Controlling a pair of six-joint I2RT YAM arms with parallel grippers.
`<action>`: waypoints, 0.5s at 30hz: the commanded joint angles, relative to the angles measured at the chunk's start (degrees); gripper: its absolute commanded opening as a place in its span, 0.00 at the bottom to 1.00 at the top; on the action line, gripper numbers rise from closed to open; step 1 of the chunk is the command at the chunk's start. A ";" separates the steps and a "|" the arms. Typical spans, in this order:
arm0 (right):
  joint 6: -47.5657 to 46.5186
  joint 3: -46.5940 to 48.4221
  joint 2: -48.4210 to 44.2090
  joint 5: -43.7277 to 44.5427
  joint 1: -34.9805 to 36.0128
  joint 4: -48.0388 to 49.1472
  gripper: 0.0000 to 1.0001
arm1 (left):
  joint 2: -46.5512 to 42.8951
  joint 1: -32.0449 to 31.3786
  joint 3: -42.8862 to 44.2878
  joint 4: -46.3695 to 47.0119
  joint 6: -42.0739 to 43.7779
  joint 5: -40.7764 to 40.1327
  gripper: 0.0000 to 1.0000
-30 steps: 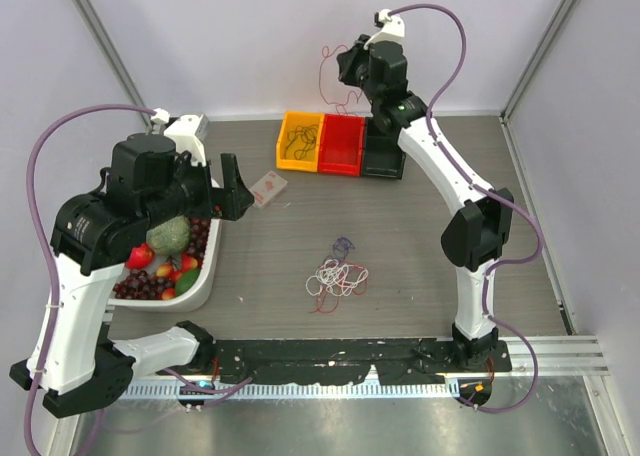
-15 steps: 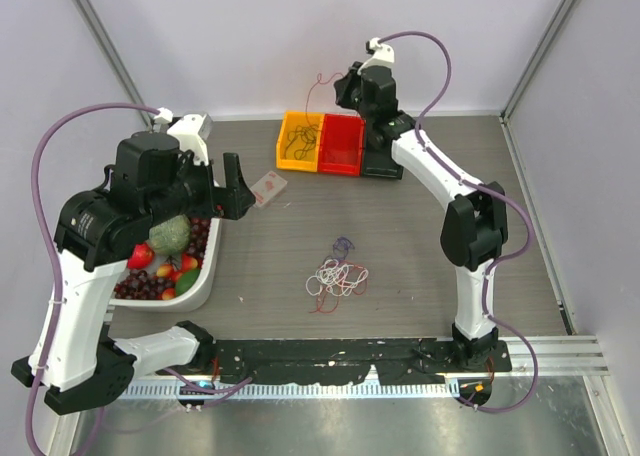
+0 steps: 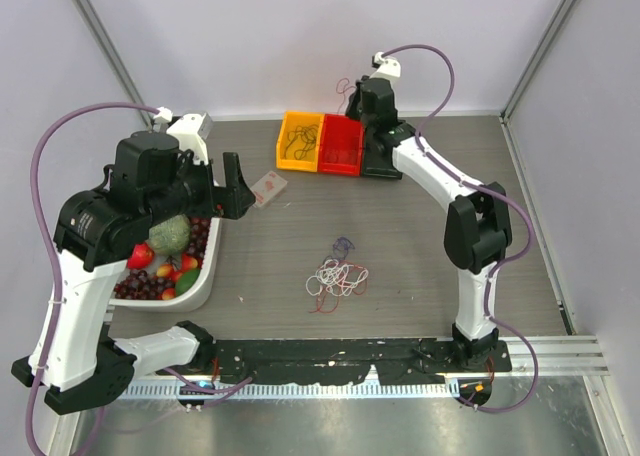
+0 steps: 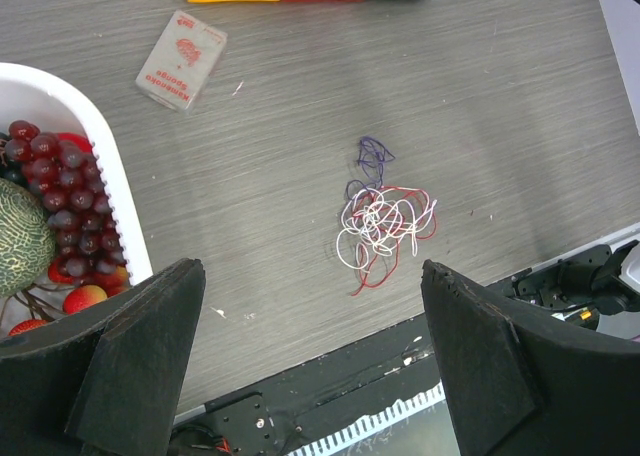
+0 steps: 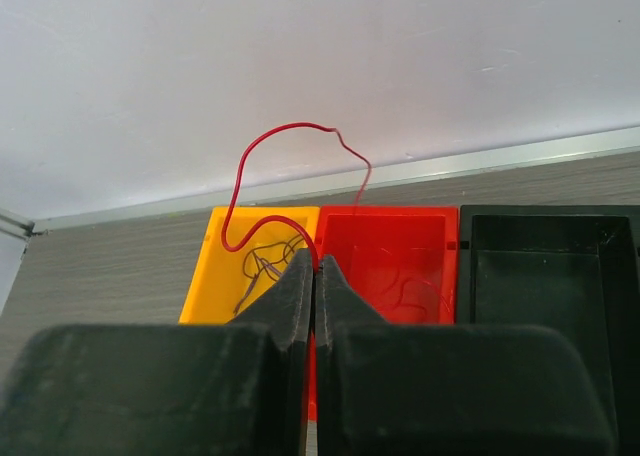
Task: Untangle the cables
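Note:
A loose tangle of red and white cables lies mid-table, and a dark purple-black strand touches its far side. My right gripper is shut on a thin red cable, which loops up from the fingertips and trails down into the red bin. The gripper hangs over the red bin. My left gripper is open and empty, high above the table and left of the tangle.
The yellow bin holds a dark cable. A black bin sits right of the red one. A white basket of fruit stands at the left, and a flat sponge packet lies beyond it.
My right gripper has moved right and down toward the bins, still holding the red cable. The left arm and the tangle have not moved.

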 commanded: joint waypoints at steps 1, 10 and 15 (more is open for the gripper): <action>3.57 -1.61 -5.66 3.84 0.63 0.64 0.01 | 0.31 0.07 1.69 1.18 0.05 -0.24 0.93; 14.83 -2.06 -0.74 -0.63 1.96 -0.85 0.01 | 0.66 0.07 2.75 0.21 0.84 -1.30 0.93; 17.11 -2.59 1.72 -1.34 1.61 -1.03 0.01 | 0.75 0.07 3.19 -0.31 1.19 -1.91 0.93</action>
